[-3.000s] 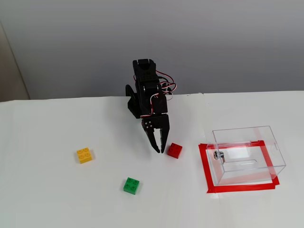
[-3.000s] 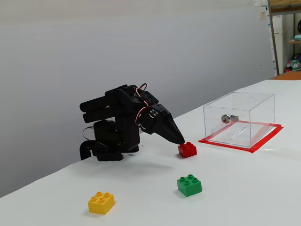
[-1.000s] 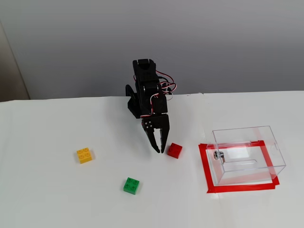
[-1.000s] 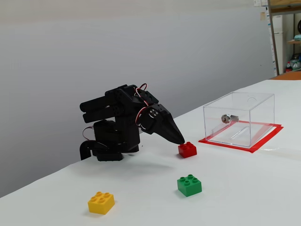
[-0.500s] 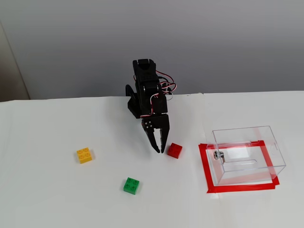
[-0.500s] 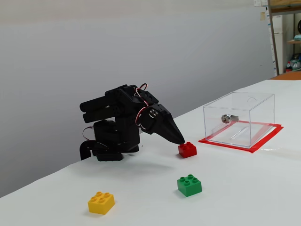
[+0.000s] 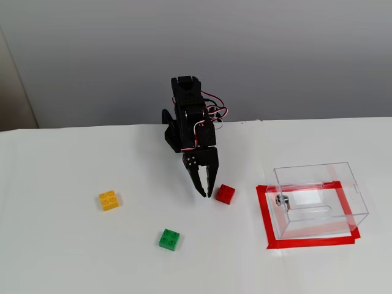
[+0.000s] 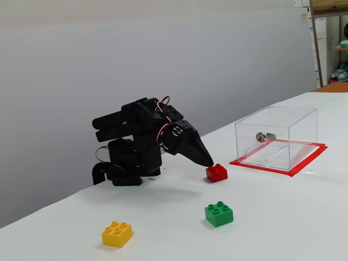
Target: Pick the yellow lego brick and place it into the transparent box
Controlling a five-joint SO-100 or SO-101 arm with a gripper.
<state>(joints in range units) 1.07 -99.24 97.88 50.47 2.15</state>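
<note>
The yellow lego brick point(image 7: 109, 200) point(image 8: 117, 234) lies alone on the white table, well left of the arm in one fixed view and in front of it in the other. The transparent box point(image 7: 318, 199) point(image 8: 275, 137) stands at the right on a red tape outline, a small metal knob on its side. My black gripper point(image 7: 206, 195) point(image 8: 207, 162) hangs folded down near the arm's base, fingertips just above the table and close together, holding nothing. It sits right beside a red brick point(image 7: 225, 193) point(image 8: 216, 173) and far from the yellow one.
A green brick point(image 7: 169, 239) point(image 8: 219, 213) lies toward the table's front, between the yellow brick and the gripper. Red tape point(image 7: 267, 221) frames the box. A grey wall rises behind the arm's base point(image 7: 184, 128).
</note>
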